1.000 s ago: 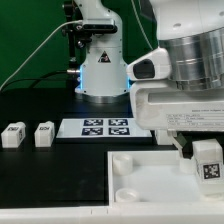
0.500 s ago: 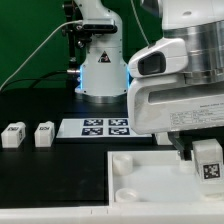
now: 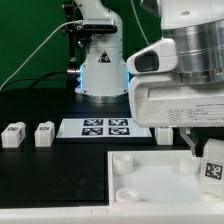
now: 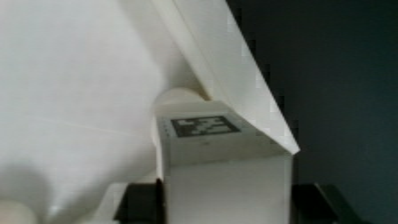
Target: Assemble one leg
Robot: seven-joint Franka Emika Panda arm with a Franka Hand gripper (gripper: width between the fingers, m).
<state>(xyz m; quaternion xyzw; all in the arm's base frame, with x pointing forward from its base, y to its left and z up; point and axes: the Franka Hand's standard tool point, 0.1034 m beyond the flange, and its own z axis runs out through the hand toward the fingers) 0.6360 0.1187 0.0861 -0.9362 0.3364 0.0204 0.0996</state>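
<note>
**Leg gripped, standing in the panel's right end**

And the two-finger gripper [image 4: 222,205] has its prize. In the wrist view the dark fingers [image 4: 135,205] press against either flank of the small white stubby leg [image 3: 212,162], which has black-and-white square tags on its faces; the jaws are narrowed to the leg's own width and clamped on it, with nothing else between them.

In the exterior view the leg stands at the lower right of the frame, tucked under the arm's bulky white hand, on the right-hand end of the large flat white panel [image 3: 150,185].

Now the relation that matters, as I read it: the leg's long axis runs roughly upright, in line with the fingers, and the panel lies directly beneath; so the way in looks like straight down. The wrist view sets the leg hard against the panel's slanting edge, close to a corner; the hole it stands in is hidden under it.

One round socket [image 3: 124,160] shows open at the panel's upper left corner, well apart from the gripper. A spare leg [image 3: 13,135] and a second spare leg [image 3: 43,133] wait on the black table [image 3: 40,175] at the left of the frame; the marker board [image 3: 105,127] lies mid-frame.
</note>
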